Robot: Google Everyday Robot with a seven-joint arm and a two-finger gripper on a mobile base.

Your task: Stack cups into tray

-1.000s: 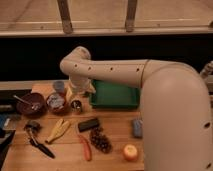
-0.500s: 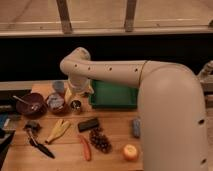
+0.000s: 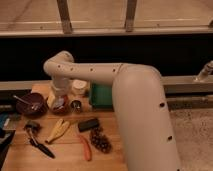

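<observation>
Camera view: a dark red bowl (image 3: 31, 104) sits near the left edge of the table (image 3: 65, 159). Next, the gripper (image 3: 58, 100) hangs low with its fingers spread wide, close beside the metal cup (image 3: 76, 105) and the white cup (image 3: 79, 86). There is little room there. Farther right, the green tray (image 3: 101, 95) lies by the back edge.

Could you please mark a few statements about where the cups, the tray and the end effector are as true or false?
1. The green rectangular plastic tray lies right of the cream-white round cup. True.
2. The small shiny metal cup stands inside the tray. False: it stands on the wooden table, left of the tray.
3. The end effector hangs over the tray. False: it is left of the cream-white cup, above a small dark-red bowl.
4. A yellow banana lies on the table. True.
</observation>
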